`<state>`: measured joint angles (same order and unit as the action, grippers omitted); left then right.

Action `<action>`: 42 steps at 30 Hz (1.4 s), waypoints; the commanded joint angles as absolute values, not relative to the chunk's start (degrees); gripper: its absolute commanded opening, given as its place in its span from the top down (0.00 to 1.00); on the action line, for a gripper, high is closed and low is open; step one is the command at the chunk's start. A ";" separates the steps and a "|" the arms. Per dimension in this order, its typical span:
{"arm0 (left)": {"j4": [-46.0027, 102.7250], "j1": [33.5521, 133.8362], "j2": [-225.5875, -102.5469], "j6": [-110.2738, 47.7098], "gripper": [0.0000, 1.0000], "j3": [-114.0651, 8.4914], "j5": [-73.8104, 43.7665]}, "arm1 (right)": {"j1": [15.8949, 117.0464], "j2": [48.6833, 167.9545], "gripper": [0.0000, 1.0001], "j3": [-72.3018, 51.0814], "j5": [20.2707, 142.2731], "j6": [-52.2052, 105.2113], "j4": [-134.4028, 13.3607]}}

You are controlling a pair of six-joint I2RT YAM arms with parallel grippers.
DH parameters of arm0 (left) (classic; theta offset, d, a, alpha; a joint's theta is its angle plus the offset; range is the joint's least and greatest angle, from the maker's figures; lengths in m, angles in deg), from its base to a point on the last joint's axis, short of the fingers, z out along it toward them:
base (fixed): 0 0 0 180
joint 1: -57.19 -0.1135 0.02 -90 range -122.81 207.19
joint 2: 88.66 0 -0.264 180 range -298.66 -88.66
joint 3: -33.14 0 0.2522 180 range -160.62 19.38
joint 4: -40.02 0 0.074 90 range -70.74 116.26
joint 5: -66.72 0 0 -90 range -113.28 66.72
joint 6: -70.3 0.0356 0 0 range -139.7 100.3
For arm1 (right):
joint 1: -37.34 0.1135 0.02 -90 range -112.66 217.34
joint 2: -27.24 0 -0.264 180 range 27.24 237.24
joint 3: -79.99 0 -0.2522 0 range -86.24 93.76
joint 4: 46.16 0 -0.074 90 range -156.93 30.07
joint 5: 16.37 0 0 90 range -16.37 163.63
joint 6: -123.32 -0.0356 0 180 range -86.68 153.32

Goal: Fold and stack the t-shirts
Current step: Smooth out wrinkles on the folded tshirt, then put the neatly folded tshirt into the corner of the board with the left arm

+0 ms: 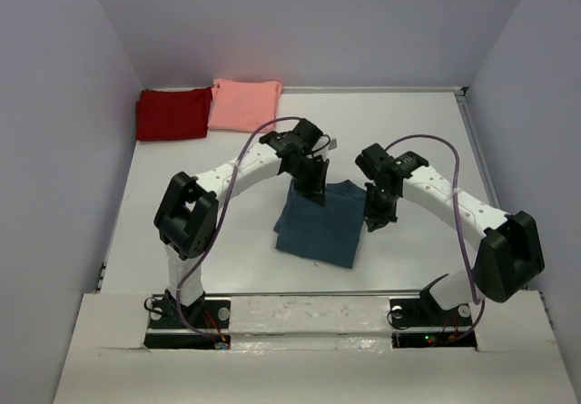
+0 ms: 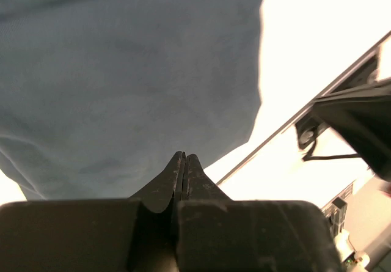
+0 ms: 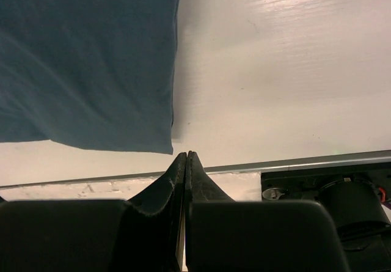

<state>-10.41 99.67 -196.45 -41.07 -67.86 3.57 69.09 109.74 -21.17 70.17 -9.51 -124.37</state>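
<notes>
The dark teal-blue t-shirt [image 1: 320,224] lies folded into a rectangle in the middle of the white table. It fills the upper left of the left wrist view [image 2: 122,70] and of the right wrist view [image 3: 85,58]. My left gripper [image 1: 317,195] hangs over the shirt, its jaws shut with nothing between them [image 2: 184,157]. My right gripper [image 1: 375,221] hangs just off the shirt's right edge, jaws shut and empty [image 3: 186,155]. The dark red t-shirt [image 1: 172,113] and the salmon-pink t-shirt [image 1: 245,103] lie folded side by side at the far left.
White walls close in the table on the left, back and right. A metal strip [image 1: 309,292] runs along the near edge in front of the arm bases; it also shows in the right wrist view [image 3: 293,163].
</notes>
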 commanded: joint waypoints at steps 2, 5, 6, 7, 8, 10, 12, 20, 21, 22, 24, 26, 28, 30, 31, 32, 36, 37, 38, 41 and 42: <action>-15.05 98.68 -194.40 -40.62 0.81 -71.67 2.91 | 66.53 108.98 1.00 -18.66 71.95 -8.34 -123.83; -12.17 95.71 -190.46 -40.88 0.50 -67.47 0.89 | 63.99 106.70 0.84 -18.57 76.17 -7.03 -121.89; -11.11 94.12 -189.22 -41.23 0.50 -65.80 1.15 | 63.19 106.00 0.78 -18.48 76.18 -6.94 -121.71; -10.05 92.37 -187.73 -41.67 0.45 -62.22 1.85 | 62.40 105.03 0.68 -18.48 77.22 -6.24 -121.36; -7.69 88.09 -184.67 -42.81 0.43 -60.18 3.07 | 61.09 102.59 0.43 -18.65 77.50 -5.97 -120.58; -6.53 84.02 -182.19 -43.26 0.38 -55.08 3.09 | 60.20 99.59 0.26 -19.09 77.59 -5.88 -119.61; -8.01 81.03 -179.82 -41.51 0.34 -53.57 -0.67 | 60.20 95.54 0.15 -19.27 77.24 -5.27 -118.81; -7.15 80.93 -177.43 -37.46 0.20 -44.26 -4.75 | 60.20 87.27 0.00 -25.94 80.39 -4.21 -118.82; -5.31 80.93 -177.69 -37.20 0.20 -43.38 -4.22 | 60.20 86.92 0.00 -26.47 80.83 -4.47 -118.64; -4.25 80.84 -178.22 -36.93 0.20 -41.81 -2.91 | 60.20 86.13 0.00 -27.00 81.45 -4.91 -118.46; 0.30 80.84 -178.40 -36.49 0.19 -39.00 -2.37 | 60.20 85.60 0.00 -27.53 82.06 -5.27 -117.85; 2.69 80.84 -178.66 -36.66 0.19 -37.66 -2.02 | 60.20 85.33 0.00 -27.45 82.24 -5.53 -117.67; 5.77 80.84 -179.62 -37.19 0.19 -36.34 -1.40 | 60.20 85.42 0.00 -26.48 82.33 -5.44 -118.02; 8.75 80.84 -180.76 -37.80 0.19 -35.82 -0.52 | 60.20 85.42 0.00 -26.04 82.25 -5.53 -118.28; 9.29 80.92 -181.38 -37.89 0.19 -35.73 -0.43 | 60.20 85.42 0.00 -25.95 82.33 -5.62 -118.46; 9.82 80.93 -181.99 -37.90 0.19 -35.90 -0.17 | 60.20 85.51 0.00 -25.86 82.42 -5.62 -118.46; 12.45 80.93 -184.89 -37.37 0.19 -36.60 1.06 | 60.20 85.60 0.00 -25.78 82.77 -5.62 -118.55; 12.81 80.93 -185.42 -37.11 0.19 -36.95 1.93 | 60.20 85.60 0.00 -25.78 82.77 -5.70 -118.64; 13.33 80.93 -186.04 -37.02 0.19 -37.13 2.38 | 60.20 85.60 0.00 -25.78 82.86 -5.79 -118.72; 13.86 80.93 -188.76 -36.75 0.19 -38.01 4.40 | 60.20 85.77 0.00 -25.69 82.77 -5.88 -118.99; 14.56 81.10 -189.12 -36.75 0.19 -38.01 4.84 | 60.20 85.77 0.00 -25.69 82.77 -5.97 -118.99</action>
